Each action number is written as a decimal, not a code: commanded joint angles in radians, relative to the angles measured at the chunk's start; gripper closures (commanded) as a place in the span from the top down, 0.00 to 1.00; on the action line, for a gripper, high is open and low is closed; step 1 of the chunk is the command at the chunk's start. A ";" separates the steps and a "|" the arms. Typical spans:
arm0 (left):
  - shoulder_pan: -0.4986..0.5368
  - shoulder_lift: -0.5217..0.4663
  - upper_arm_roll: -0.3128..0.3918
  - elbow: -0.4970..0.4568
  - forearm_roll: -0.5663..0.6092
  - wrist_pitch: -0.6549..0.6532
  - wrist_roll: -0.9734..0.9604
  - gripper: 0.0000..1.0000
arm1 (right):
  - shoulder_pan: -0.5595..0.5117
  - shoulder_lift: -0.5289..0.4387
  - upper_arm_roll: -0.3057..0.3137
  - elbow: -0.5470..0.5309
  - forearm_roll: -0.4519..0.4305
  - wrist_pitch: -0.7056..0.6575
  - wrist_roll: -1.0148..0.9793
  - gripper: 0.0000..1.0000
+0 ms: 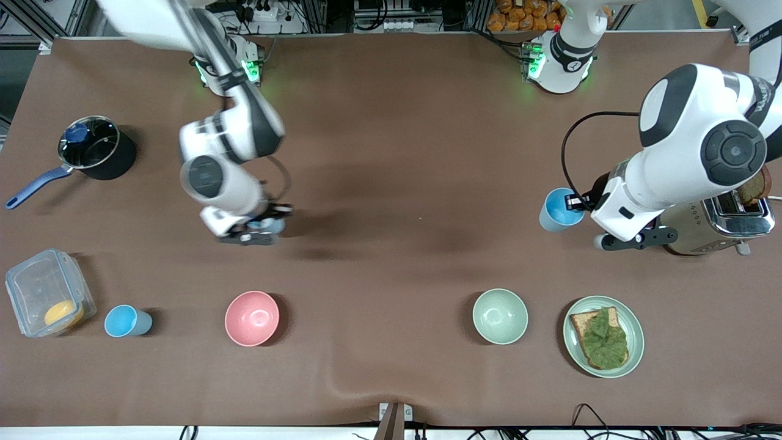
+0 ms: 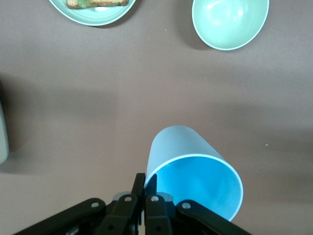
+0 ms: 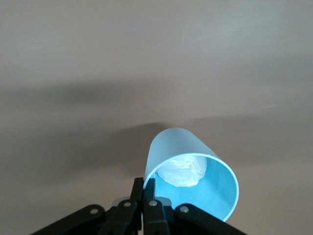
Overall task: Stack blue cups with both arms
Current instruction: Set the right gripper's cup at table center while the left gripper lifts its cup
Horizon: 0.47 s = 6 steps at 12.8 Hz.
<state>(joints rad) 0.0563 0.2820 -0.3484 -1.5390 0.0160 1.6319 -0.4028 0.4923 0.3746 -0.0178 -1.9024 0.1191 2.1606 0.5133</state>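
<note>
Gripping one small light-blue tapered cup (image 2: 193,176) by its rim, our left gripper (image 1: 577,202) hangs over the table (image 1: 391,153) beside the toaster (image 1: 715,223). Our right gripper (image 3: 143,196) pinches another (image 3: 190,174), fingers closed on its wall. A third (image 1: 126,321) waits beside the plastic container (image 1: 46,293). Thin rim holds may slip.

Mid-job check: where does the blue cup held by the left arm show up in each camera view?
Front view: the left tool pinches the rim of the blue cup, beside the toaster.
Left wrist view: the same cup fills the lower middle, just above the tool.
Right wrist view: not in it.
Shared landmark: the pale green bowl.
</note>
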 commanded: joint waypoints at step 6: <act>0.010 -0.053 -0.004 -0.007 -0.008 -0.046 -0.001 0.00 | 0.229 0.294 -0.013 0.385 0.151 -0.012 0.329 0.00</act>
<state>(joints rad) 0.0562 0.2730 -0.3484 -1.5398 0.0160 1.6245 -0.4028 0.7079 0.6271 -0.0185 -1.5876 0.2190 2.1649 0.8282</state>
